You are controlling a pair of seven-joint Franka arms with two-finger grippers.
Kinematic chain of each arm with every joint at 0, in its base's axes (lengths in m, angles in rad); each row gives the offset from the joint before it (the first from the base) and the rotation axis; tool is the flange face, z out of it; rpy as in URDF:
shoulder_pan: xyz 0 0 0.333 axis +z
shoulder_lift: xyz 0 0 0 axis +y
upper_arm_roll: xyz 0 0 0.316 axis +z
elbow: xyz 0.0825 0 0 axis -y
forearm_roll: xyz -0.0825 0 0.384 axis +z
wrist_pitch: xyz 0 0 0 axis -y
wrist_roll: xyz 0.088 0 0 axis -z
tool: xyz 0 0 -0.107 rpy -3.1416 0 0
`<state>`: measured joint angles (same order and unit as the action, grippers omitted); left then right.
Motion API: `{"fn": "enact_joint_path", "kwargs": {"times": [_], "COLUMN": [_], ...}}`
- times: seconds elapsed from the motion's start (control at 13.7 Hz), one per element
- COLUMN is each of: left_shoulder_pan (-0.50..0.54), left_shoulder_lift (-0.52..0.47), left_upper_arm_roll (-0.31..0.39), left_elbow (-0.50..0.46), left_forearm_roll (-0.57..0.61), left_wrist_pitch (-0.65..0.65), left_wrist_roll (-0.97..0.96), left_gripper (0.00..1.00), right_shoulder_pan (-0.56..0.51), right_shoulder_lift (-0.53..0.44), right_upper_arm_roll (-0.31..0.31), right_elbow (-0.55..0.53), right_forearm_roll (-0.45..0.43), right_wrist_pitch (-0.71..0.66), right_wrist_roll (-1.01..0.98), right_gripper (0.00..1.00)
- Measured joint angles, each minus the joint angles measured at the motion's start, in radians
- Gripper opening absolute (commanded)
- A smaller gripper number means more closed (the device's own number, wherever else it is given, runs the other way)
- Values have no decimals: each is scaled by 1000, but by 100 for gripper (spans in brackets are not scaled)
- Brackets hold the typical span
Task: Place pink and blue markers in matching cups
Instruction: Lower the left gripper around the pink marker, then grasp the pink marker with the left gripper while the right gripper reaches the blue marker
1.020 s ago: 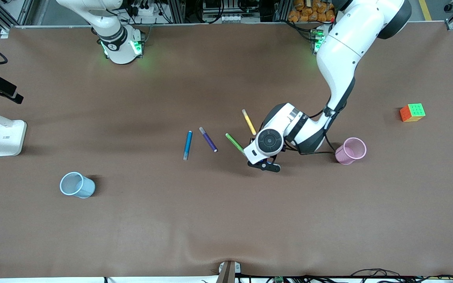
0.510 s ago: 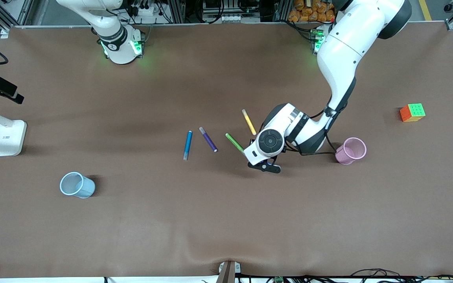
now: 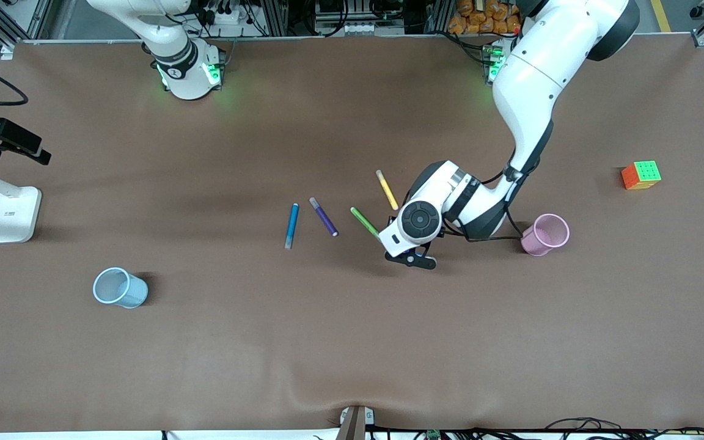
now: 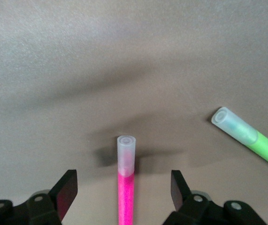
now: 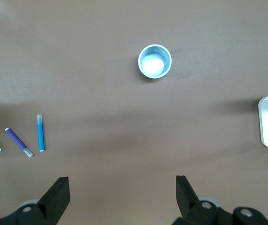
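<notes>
My left gripper (image 3: pixel 414 259) is low over the table between the green marker (image 3: pixel 365 222) and the pale pink cup (image 3: pixel 546 234). In the left wrist view it (image 4: pixel 124 190) is open, with the pink marker (image 4: pixel 126 197) lying between its fingers, touching neither. The arm hides that marker in the front view. The blue marker (image 3: pixel 291 225) lies toward the right arm's end, and the pale blue cup (image 3: pixel 118 288) stands nearer the camera. My right gripper (image 5: pixel 122 192) is open and empty, high above the table. Its wrist view shows the blue cup (image 5: pixel 155 61) and blue marker (image 5: pixel 41 133).
A purple marker (image 3: pixel 324 216) and a yellow marker (image 3: pixel 387 189) lie by the green one, which also shows in the left wrist view (image 4: pixel 251 138). A colour cube (image 3: pixel 641 175) sits at the left arm's end. A white stand base (image 3: pixel 13 214) sits at the right arm's end.
My left gripper has stayed over the pink marker. My right gripper has shifted a little. The markers and cups have not moved.
</notes>
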<state>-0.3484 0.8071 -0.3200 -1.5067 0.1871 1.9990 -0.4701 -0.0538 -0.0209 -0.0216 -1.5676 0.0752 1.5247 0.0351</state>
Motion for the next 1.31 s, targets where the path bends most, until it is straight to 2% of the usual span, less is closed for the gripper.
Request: {"fn": "enact_joint_path", "kwargs": {"times": [0.15,0.29,0.36,0.66,0.95,1.24,1.31], "left_shoulder_pan": [0,2,2,0,-5,-5,-4], "left_shoulder_lift": [8,8,8,10,19,25,26], "left_upper_arm_roll": [1,3,3,3,3,3,3], "left_elbow": [0,0,0,0,-1,3,5], "left_forearm_roll": [0,0,0,0,0,0,0], "left_wrist_pitch": [0,0,0,0,0,0,0], "left_wrist_roll": [26,45,48,64,71,72,72], "left_gripper": [82,71,69,66,64,47,39], "right_shoulder_pan": [7,35,56,168,290,325,329], "right_shoulder_lift": [12,29,42,106,221,357,388], "right_upper_arm_roll": [1,2,2,6,9,9,9], "right_elbow": [0,0,0,-1,-3,-2,-1], "right_forearm_roll": [3,12,16,20,19,19,19], "right_wrist_pitch": [1,3,4,34,149,223,225], "right_wrist_roll": [0,0,0,1,7,9,9], "right_gripper": [100,100,100,100,100,100,100]}}
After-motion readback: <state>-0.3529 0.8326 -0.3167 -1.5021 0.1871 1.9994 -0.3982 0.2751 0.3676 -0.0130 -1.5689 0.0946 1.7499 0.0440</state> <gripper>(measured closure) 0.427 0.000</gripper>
